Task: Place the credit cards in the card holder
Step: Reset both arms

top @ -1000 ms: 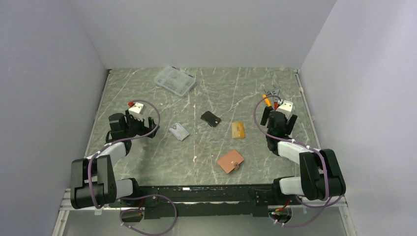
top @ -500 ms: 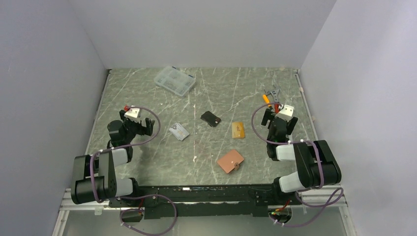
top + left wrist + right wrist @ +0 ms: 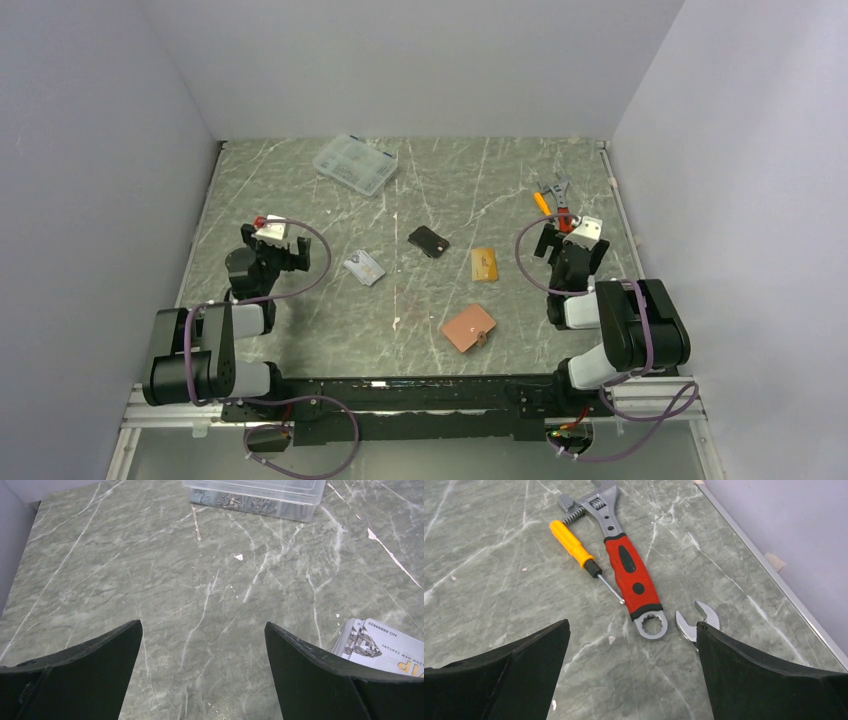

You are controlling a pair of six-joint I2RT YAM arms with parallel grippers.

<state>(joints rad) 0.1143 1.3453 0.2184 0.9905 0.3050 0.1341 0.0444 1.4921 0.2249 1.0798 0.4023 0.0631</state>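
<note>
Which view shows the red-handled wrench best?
Right wrist: the wrench lies close and whole beside the screwdriver. Top external shows it tiny and partly hidden. Left wrist does not show it.

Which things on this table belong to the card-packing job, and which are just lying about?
Job: silver-grey card, black card, orange-gold card, pinkish-brown card holder.
Lying about: clear compartment box, red-handled adjustable wrench, yellow-handled screwdriver, small open-end spanner.
</note>
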